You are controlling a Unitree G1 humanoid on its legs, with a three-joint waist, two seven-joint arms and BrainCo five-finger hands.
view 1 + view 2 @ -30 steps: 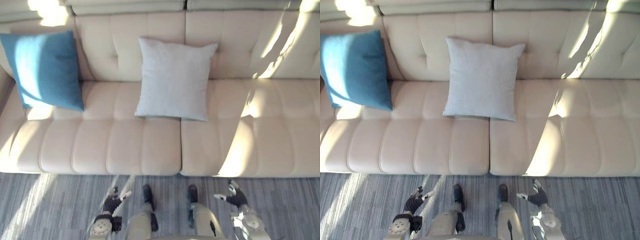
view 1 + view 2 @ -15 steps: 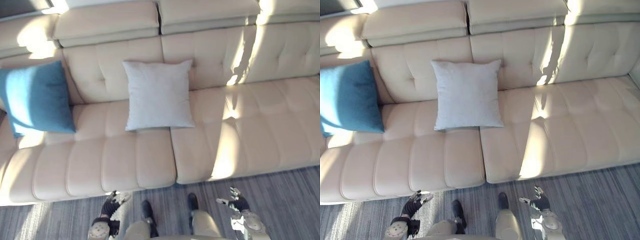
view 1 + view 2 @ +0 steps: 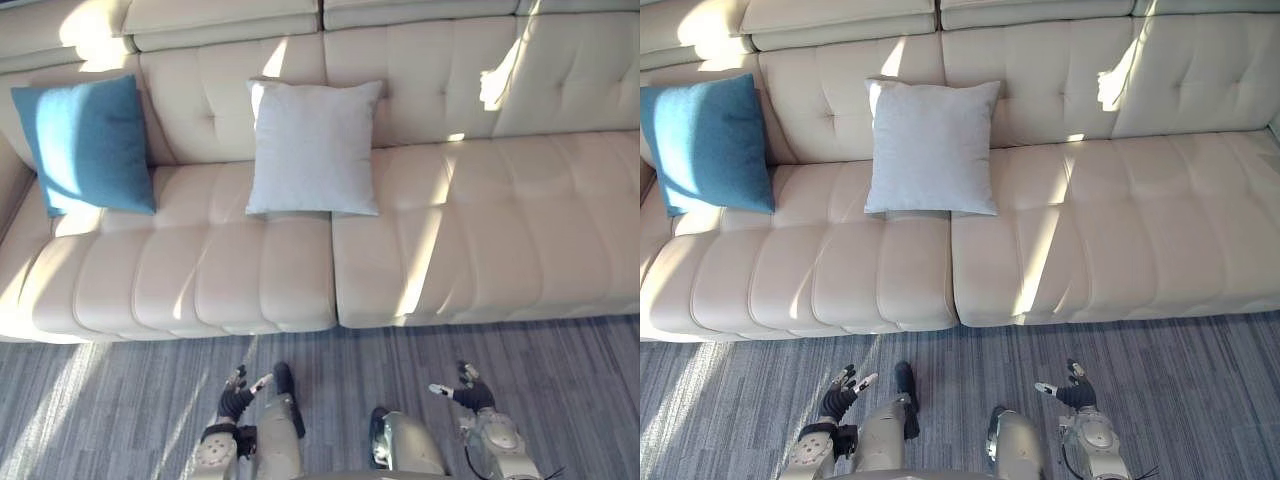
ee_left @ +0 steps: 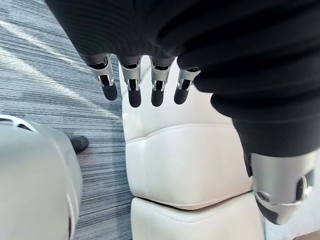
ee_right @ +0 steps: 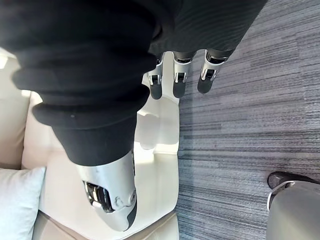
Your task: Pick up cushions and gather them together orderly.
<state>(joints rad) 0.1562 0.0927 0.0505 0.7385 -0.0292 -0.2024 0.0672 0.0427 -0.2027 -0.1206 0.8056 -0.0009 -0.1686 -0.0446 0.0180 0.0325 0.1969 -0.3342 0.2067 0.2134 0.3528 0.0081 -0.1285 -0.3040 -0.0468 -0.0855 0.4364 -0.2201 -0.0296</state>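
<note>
Two cushions are up on the sofa, and neither one is in a hand. The blue cushion (image 3: 88, 145) stands at the far left end of the cream sofa (image 3: 480, 240). It is propped upright against the backrest, close by the armrest, with sunlight falling across its face. The light grey cushion (image 3: 313, 148) sits near the middle, leaning on the backrest too. Its lower edge rests on the seat, across the seam between the two seat sections. The pair are well apart, with a stretch of seat between them. Stripes of sun run down the right half of the sofa.

Down low now, over the grey striped carpet (image 3: 120, 400). The left hand (image 3: 238, 398) hangs in front of the sofa's base, clear of it and touching nothing. Its own wrist view shows the fingers (image 4: 131, 92) straight in a row and the thumb (image 4: 280, 195) held apart, with the sofa's cream padding beyond them. That hand is relaxed and carries nothing.

The right hand (image 3: 465, 392) is over the carpet as well, on the robot's right. Its fingers (image 5: 179, 82) are stretched out and the thumb (image 5: 112, 195) is spread wide, gripping nothing. A pale patch at the edge of that wrist view is probably a corner of the light grey cushion, but too little of it shows to be sure.
</note>
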